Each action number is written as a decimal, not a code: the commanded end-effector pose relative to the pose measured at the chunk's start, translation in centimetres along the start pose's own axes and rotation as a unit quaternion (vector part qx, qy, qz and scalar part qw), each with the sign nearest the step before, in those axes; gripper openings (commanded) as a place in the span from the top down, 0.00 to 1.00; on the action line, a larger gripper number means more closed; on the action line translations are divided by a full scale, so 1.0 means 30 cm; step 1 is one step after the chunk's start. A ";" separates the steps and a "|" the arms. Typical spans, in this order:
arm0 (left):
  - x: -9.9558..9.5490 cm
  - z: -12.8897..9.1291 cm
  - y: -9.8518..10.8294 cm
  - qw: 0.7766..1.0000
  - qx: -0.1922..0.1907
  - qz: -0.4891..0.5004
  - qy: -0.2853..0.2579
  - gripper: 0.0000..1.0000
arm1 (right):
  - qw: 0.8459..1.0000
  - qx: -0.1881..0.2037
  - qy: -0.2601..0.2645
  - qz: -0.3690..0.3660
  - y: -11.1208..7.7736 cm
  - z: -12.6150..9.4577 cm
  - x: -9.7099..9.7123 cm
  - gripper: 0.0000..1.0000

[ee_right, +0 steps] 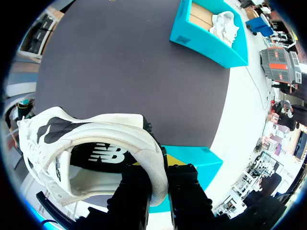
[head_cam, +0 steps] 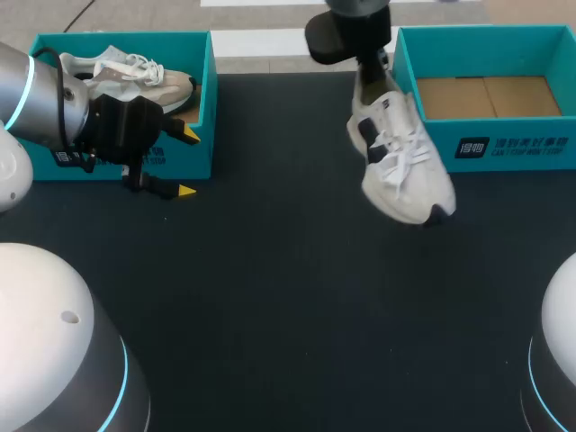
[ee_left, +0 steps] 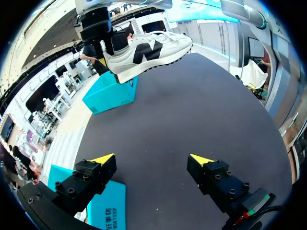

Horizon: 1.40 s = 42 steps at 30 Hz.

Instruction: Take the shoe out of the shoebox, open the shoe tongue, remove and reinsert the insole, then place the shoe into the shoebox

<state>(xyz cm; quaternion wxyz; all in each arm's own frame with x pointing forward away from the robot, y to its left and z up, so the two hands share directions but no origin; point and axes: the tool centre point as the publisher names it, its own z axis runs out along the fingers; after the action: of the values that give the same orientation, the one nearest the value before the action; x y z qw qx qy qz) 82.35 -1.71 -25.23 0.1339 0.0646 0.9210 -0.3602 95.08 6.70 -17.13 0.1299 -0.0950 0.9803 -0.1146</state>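
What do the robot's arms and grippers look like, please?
The left arm and right arm have rounded white or silver-grey shells with glowing cyan rings. The left gripper is black and blocky, bolted, its two fingers tipped with yellow wedges; the right gripper is likewise black.

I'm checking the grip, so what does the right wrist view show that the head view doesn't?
Only the right wrist view: the right gripper clamped on the held shoe's heel rim, and the insole. Only the head view: the left gripper, open, in front of the left shoebox. Both: the held shoe and the other shoe in that box.
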 end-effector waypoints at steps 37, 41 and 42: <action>0.003 -0.002 -0.002 1.000 -0.002 0.000 0.000 0.00 | 0.999 0.005 -0.044 -0.001 -0.739 0.145 -0.188 1.00; 0.003 -0.002 -0.002 1.000 -0.002 0.000 0.000 0.00 | 0.999 0.005 -0.044 -0.001 -0.739 0.145 -0.188 1.00; 0.003 -0.002 -0.002 1.000 -0.002 0.000 0.000 0.00 | 0.999 0.005 -0.044 -0.001 -0.739 0.145 -0.188 1.00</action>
<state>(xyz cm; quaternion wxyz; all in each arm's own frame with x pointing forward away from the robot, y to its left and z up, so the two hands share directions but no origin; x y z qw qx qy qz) 82.35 -1.71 -25.23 0.1339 0.0646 0.9210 -0.3602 105.26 -13.89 -14.56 0.1732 -0.0987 0.9728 -0.1182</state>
